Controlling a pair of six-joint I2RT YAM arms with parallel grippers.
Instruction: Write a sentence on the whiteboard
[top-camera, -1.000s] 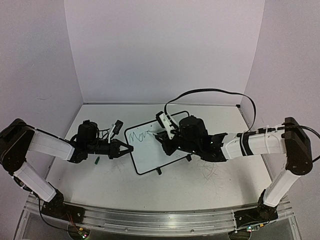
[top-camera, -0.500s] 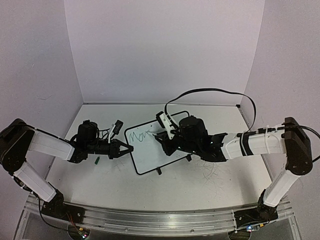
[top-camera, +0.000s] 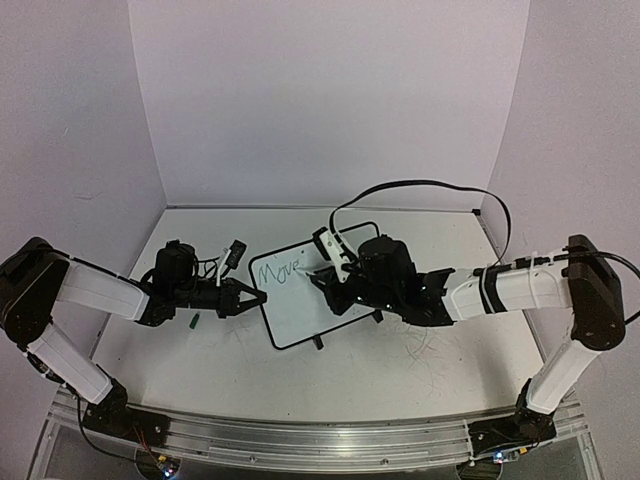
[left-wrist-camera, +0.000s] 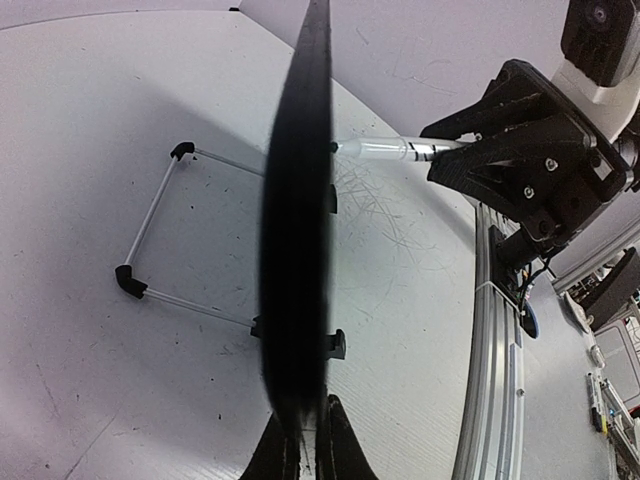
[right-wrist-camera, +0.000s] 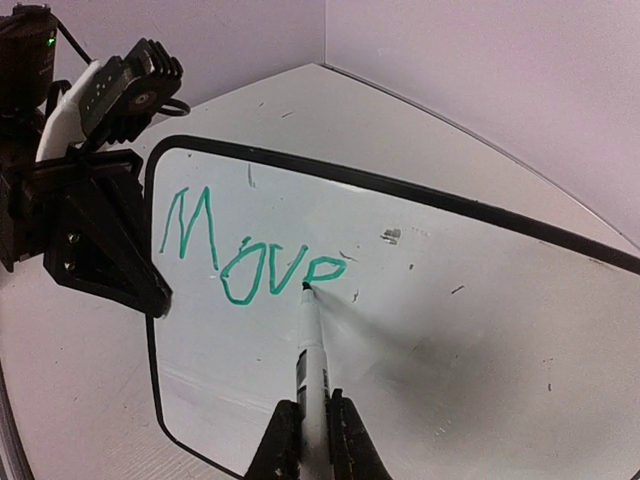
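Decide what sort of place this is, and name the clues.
Probably a robotics lab test cell: plain walls box in a scuffed table, a left arm and right arm stand bolted to a metal rail, and a small whiteboard bears green handwriting.

- The whiteboard (top-camera: 318, 312) stands near the middle of the desk (top-camera: 420, 380), between the two arms.
- The left claw (top-camera: 262, 297) comes in from the left and clamps the board's left edge.
- The right claw (right-wrist-camera: 305, 418) reaches in from the right, gripping a marker (right-wrist-camera: 311, 345).
- The marker tip touches the board at the end of the written word (right-wrist-camera: 262, 278), which sits in the board's upper left part.
- A wire stand (left-wrist-camera: 150, 235) rests on the desk behind the board.
- A small piece (top-camera: 195, 321) lies on the desk just in front of the left arm.
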